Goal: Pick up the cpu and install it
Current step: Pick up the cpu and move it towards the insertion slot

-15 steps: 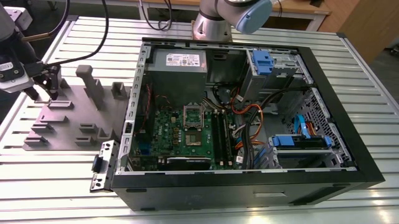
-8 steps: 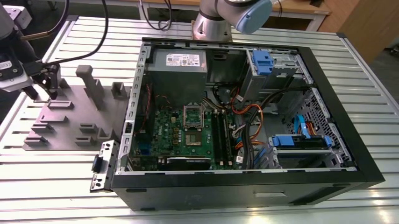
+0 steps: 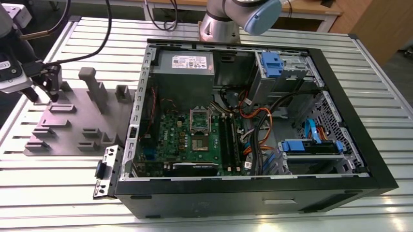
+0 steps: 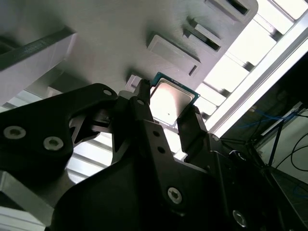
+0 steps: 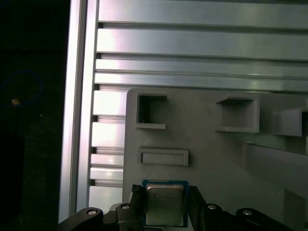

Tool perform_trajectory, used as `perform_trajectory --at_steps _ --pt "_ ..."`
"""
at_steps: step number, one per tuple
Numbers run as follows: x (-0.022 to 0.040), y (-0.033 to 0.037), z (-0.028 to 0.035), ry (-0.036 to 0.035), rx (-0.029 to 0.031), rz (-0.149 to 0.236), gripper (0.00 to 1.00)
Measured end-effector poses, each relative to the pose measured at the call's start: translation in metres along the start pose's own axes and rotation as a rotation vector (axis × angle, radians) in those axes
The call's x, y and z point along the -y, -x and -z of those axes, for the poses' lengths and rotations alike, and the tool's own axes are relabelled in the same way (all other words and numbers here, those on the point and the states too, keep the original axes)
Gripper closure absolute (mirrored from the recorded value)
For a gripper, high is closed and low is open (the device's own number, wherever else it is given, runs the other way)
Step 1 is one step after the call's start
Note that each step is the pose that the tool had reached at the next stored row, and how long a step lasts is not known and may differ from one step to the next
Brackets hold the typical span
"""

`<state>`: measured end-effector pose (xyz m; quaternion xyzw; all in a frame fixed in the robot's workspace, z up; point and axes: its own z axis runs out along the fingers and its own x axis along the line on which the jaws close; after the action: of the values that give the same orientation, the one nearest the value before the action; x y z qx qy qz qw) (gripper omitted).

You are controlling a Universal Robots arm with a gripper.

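End effector [image 3: 42, 92]: closed on the cpu [image 5: 164, 208], one finger against each opposite edge.
Location: over a corner of the grey parts fixture [image 3: 71, 130] on the table [image 3: 58, 193], well apart from the open computer case [image 3: 258, 198].
Clearance under the chip: unclear; it may rest on the fixture.
Handling: keep pressure even and the chip level. Lift straight, without twisting, so the thin edges do not slip.

**Posts beside the claw, open case beyond**

The claw [image 3: 44, 98], closed on the cpu [image 4: 171, 103], sits low among the grey fixture's [image 3: 67, 126] upright posts [image 3: 95, 96], which stand just beside it toward the exterior view's right. Above it the air is free. The computer case [image 3: 258, 198] lies open on the counter [image 3: 51, 193]. Its side wall [image 3: 140, 92] rises between the fixture and the motherboard. Memory sticks [image 3: 228, 140] and orange cables [image 3: 255, 115] crowd one side of the socket frame [image 3: 200, 118].
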<state>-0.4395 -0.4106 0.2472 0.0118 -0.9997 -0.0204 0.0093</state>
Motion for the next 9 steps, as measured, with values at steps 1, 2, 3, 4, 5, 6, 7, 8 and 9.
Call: perform_trajectory --at_steps 1,2,3,4,5,6,7,8,9 --pt "0.0 0.0 0.0006 -0.0003 0.0 0.0 0.53" --pt "-0.0001 0.0 0.0012 -0.0007 0.0 0.0 0.53" --pt "-0.0001 0.0 0.0019 -0.0011 0.0 0.0 0.53" --pt "-0.0001 -0.0001 0.0026 -0.0016 0.0 -0.001 0.53" --pt "-0.0001 -0.0001 0.0033 -0.0021 0.0 -0.001 0.53" --pt "-0.0002 -0.0001 0.0041 -0.0027 -0.0001 -0.001 0.53" --pt "-0.0002 -0.0001 0.0048 -0.0032 -0.0001 -0.001 0.53" --pt "-0.0002 -0.0001 0.0056 -0.0037 -0.0001 -0.001 0.53" --pt "-0.0003 -0.0001 0.0064 -0.0043 0.0 -0.002 0.53"
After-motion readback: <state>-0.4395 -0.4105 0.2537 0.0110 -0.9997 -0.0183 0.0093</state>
